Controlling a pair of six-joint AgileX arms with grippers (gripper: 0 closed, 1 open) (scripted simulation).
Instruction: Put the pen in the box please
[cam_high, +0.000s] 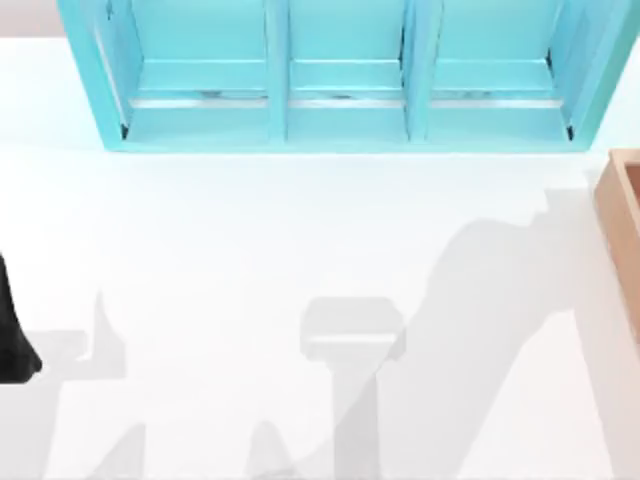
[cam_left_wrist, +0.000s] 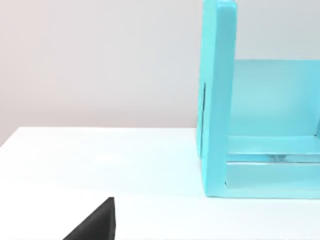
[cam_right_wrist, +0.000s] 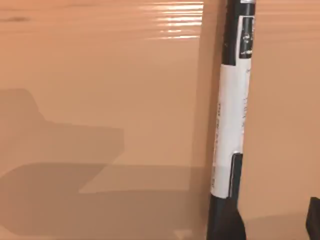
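The slim black marker pen (cam_right_wrist: 231, 125) with a pale printed label lies against the tan wooden box's (cam_high: 622, 215) smooth inner surface, at the bench's right edge.

A large light-blue shelf unit (cam_high: 340, 75) stands at twelve o'clock on the white counter (cam_high: 250, 250), spanning most of the far edge. It has three open compartments side by side, split by upright dividers, each with a low ledge inside. In the left wrist view its thick end panel (cam_left_wrist: 217, 100) stands upright on the counter, before a plain pale wall (cam_left_wrist: 100, 60). Grey shadows lie across the counter toward six o'clock.
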